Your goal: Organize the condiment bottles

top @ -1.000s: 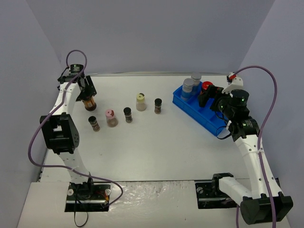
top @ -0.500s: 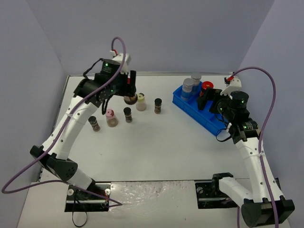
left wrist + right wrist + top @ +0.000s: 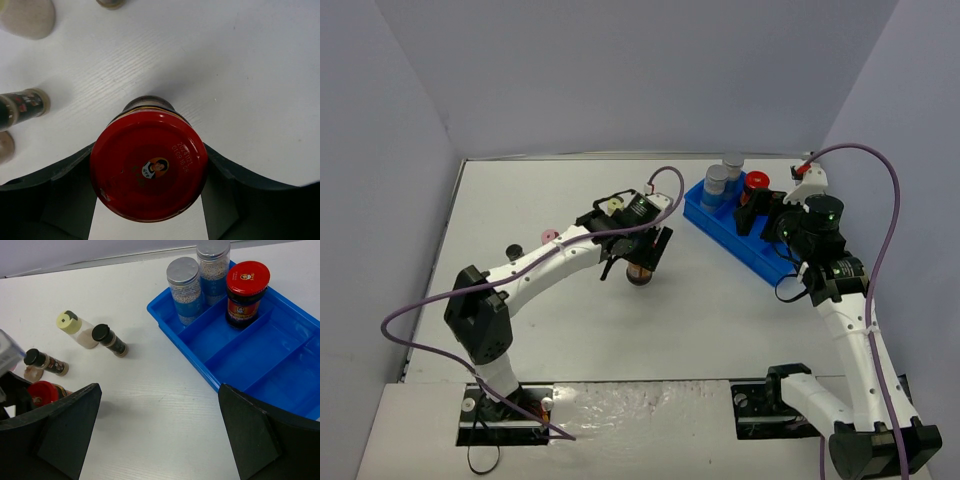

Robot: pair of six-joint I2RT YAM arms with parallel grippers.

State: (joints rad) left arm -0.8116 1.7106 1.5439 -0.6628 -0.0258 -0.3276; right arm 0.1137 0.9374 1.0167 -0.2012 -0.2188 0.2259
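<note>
The left tool (image 3: 148,197), jaws half closed, grips a dark glass red-lidded jar (image 3: 148,165) by its glossy round cap, now over the middle of the white table (image 3: 720,330) after swinging in from the back-left corner. The right tool (image 3: 160,440) gapes wide and empty near the blue plastic divided tray (image 3: 165,315), whose far compartments hold two grey-capped jars (image 3: 184,282) and a second red-lidded jar (image 3: 246,285)

The left arm (image 3: 535,265) and right arm (image 3: 855,340) were built of white links joined by chunky black motor housings. A purple cable (image 3: 860,147) looped loosely along each. A small green light (image 3: 827,211) glowed on the right arm's black wrist housing. Each arm stood on a black base plate (image 3: 770,400). The right gripper (image 3: 159,390) had broad, matte black, wedge-shaped fingers (image 3: 60,425); the left gripper (image 3: 150,165) matched it.
</note>
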